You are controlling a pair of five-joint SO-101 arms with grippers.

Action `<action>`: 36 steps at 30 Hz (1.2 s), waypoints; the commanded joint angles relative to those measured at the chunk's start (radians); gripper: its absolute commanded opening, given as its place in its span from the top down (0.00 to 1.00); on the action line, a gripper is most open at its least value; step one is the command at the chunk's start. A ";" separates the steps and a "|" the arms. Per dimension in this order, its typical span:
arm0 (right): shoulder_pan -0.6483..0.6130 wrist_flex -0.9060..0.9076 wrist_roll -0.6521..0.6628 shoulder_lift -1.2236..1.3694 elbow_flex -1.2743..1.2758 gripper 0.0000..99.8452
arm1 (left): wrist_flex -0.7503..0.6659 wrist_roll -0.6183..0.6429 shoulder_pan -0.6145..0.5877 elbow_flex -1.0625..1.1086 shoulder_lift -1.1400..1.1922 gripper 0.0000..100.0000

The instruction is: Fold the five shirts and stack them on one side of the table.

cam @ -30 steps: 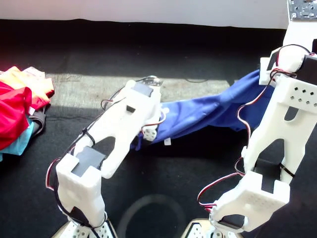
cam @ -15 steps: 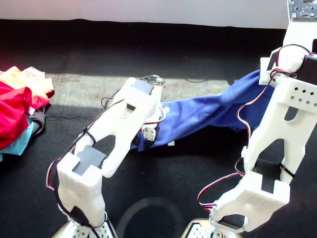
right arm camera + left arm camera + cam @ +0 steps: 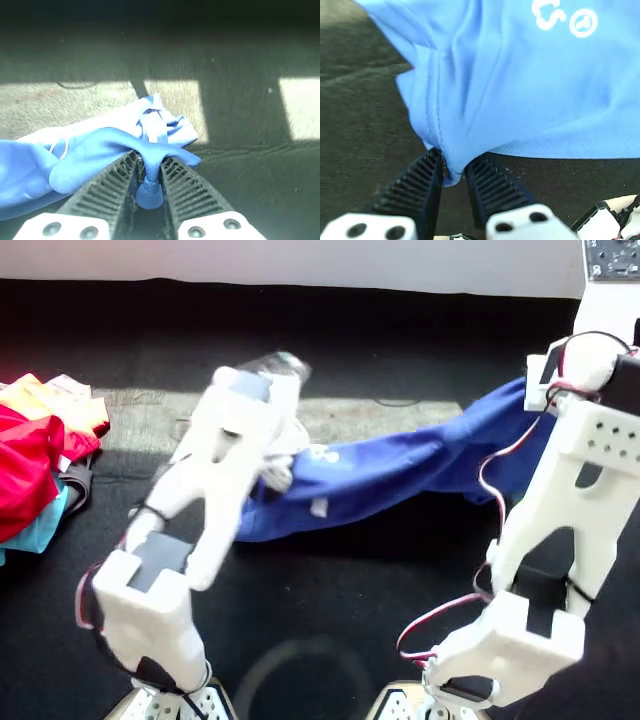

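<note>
1. Here's the blue shirt [image 3: 390,475], pulled out into a long twisted band between the two arms over the black table [image 3: 330,590].
2. At one end of the shirt, the left gripper [image 3: 452,172] has its ribbed jaws pinched shut on a fold of the fabric's edge, and the shirt's white print [image 3: 565,17] sits close to that pinch.
3. At the shirt's opposite end, the right gripper [image 3: 148,175] is clamped on a bunched, rope-like twist of cloth.
4. Well apart from the blue shirt, beyond the end the left gripper holds, a heap of other shirts [image 3: 35,465] lies crumpled: red, orange and teal.
5. Behind the blue shirt, a sunlit strip [image 3: 150,420] crosses the table.
</note>
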 commanded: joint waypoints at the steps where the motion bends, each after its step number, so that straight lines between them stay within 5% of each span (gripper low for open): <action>1: -0.030 0.013 0.005 -0.113 -0.036 0.99 | 0.078 -0.069 -0.062 -0.120 -0.122 0.99; 18: 0.001 -0.082 -0.080 -0.349 -0.038 0.99 | 0.146 -0.132 -0.314 -0.325 -0.533 0.99; 36: 0.002 -0.326 -0.078 -0.708 -0.036 0.99 | 0.095 -0.135 -0.321 -0.326 -0.997 0.99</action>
